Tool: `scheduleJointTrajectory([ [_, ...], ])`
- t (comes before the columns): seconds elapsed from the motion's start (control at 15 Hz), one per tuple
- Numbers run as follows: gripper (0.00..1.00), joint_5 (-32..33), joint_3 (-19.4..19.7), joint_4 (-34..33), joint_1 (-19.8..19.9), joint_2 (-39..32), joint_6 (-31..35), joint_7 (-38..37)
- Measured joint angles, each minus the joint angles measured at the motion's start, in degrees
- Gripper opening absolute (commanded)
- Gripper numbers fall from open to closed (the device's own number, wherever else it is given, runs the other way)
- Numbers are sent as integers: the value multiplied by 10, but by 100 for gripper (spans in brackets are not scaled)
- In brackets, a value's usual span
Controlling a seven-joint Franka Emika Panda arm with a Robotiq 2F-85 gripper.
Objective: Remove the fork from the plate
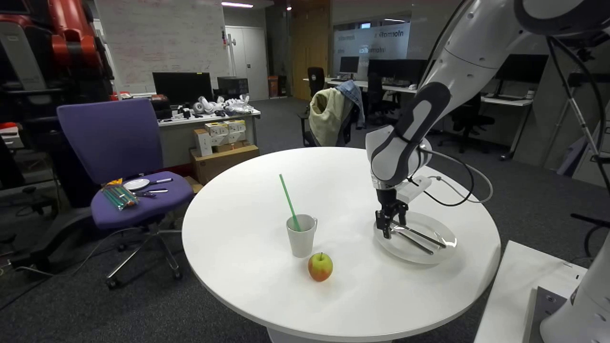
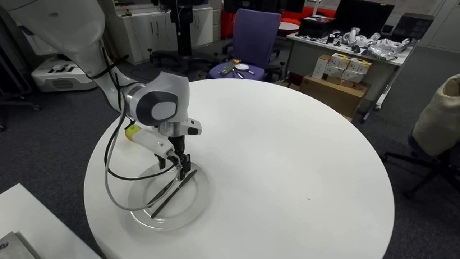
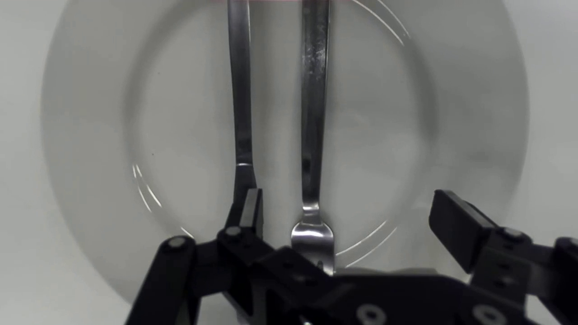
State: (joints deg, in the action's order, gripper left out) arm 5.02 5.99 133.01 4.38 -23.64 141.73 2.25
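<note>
The fork [image 3: 314, 99] lies on the white plate [image 3: 86, 113], its head toward my gripper and its tine tips hidden by the gripper body in the wrist view. It also shows in both exterior views [image 1: 419, 244] [image 2: 157, 196]. My gripper [image 3: 351, 212] is open and empty over the plate's edge, its fingers wide apart. The fork's neck and head lie between the fingers, closer to the left finger in the wrist view. A similar grey utensil, a knife [image 3: 241, 90], lies beside the fork, its blade partly hidden behind that left finger.
A white cup [image 1: 301, 240] with a green straw [image 1: 288, 200] and an apple [image 1: 320, 267] stand on the round white table [image 1: 362, 305]. The arm's loose cables [image 2: 111, 180] hang over the plate in an exterior view. A purple chair [image 1: 114, 143] stands beyond the table.
</note>
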Motion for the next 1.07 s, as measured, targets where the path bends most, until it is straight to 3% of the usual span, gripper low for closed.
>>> scheduleJointTrajectory([
  [0.33,100,-16,-6,3,5,-6,0,18],
  [0.4,93,-20,-7,3,5,-8,0,21],
  [0.47,74,-23,-8,3,7,-8,0,24],
  [0.73,42,-35,-12,3,14,-8,0,40],
  [0.93,20,-38,-13,3,21,-9,0,47],
  [1.07,15,-38,-13,1,25,-9,0,49],
])
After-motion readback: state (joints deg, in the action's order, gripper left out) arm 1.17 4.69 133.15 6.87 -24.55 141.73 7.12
